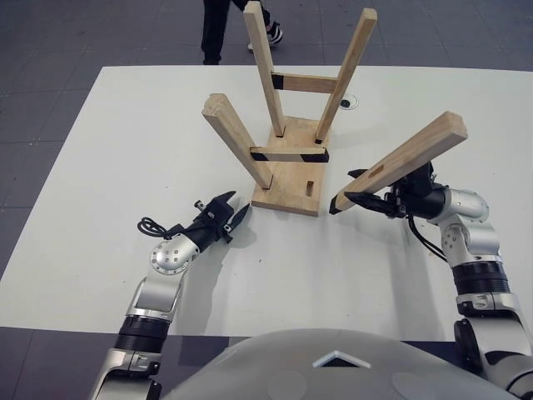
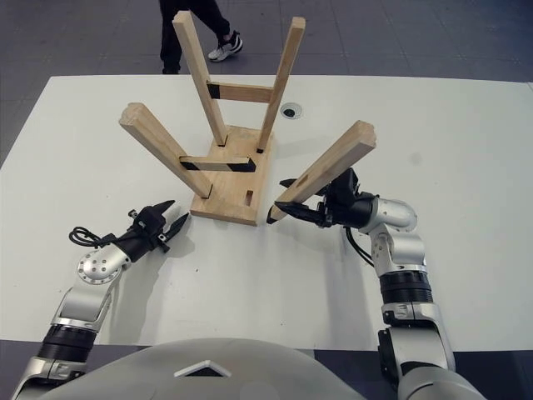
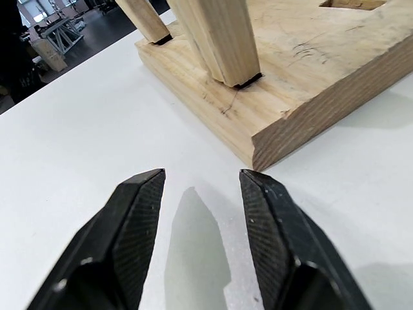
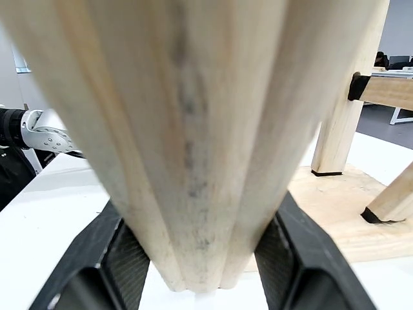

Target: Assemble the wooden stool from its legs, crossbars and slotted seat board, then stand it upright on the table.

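Note:
The seat board (image 1: 291, 183) lies flat on the white table (image 1: 100, 167) with three legs (image 1: 236, 137) standing in its slots and two crossbars (image 1: 290, 154), one joining the back legs, the other fixed only to the front left leg. One slot (image 1: 309, 187) near the board's front right corner is bare. My right gripper (image 1: 366, 198) is shut on a fourth leg (image 1: 408, 157), which slants up to the right; its lower tip hangs just right of the board's front corner. My left gripper (image 1: 226, 215) rests open near the table, just left of the board's front corner (image 3: 258, 139), with nothing between its fingers (image 3: 139, 213).
A small round hole (image 1: 346, 103) sits in the table behind the stool. A black cable (image 1: 154, 227) loops off my left wrist. Bare table stretches to the left and along the front edge. A person's legs stand beyond the far edge.

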You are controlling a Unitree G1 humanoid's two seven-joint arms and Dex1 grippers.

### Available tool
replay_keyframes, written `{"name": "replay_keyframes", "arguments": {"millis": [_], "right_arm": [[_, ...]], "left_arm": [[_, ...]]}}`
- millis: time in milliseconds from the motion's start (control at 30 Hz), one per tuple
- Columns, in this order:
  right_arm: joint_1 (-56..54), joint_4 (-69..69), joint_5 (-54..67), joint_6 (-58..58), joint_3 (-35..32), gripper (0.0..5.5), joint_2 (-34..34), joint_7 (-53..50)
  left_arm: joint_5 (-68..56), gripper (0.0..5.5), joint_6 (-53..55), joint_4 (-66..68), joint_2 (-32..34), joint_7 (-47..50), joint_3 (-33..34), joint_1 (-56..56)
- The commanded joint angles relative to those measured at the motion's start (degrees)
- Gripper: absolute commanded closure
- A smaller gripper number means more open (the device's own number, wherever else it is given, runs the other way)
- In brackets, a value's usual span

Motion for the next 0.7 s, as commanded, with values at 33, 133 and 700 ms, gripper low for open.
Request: {"name": "replay_keyframes", "arguments": {"millis": [33, 133, 700], "right_arm": [[-2.62, -0.75, 0.81, 0.73, -1.39, 3.45, 0.59, -1.22], [-5.40, 1.88, -0.23, 0.30, -0.85, 3.45, 2.10, -2.07], [-12.17, 11.48, -4.54, -1.57, 2.13, 3.45, 5.82, -0.43]], "left_arm": [[0.15, 3.36, 0.76, 0.65, -0.38, 0.38, 0.11, 0.11], [0.11, 3.36, 0.74, 0.48, -0.48, 0.22, -0.04, 0.29], [0.43, 3.36, 1.60, -3.20, -0.89, -1.04, -3.02, 1.67]]}}
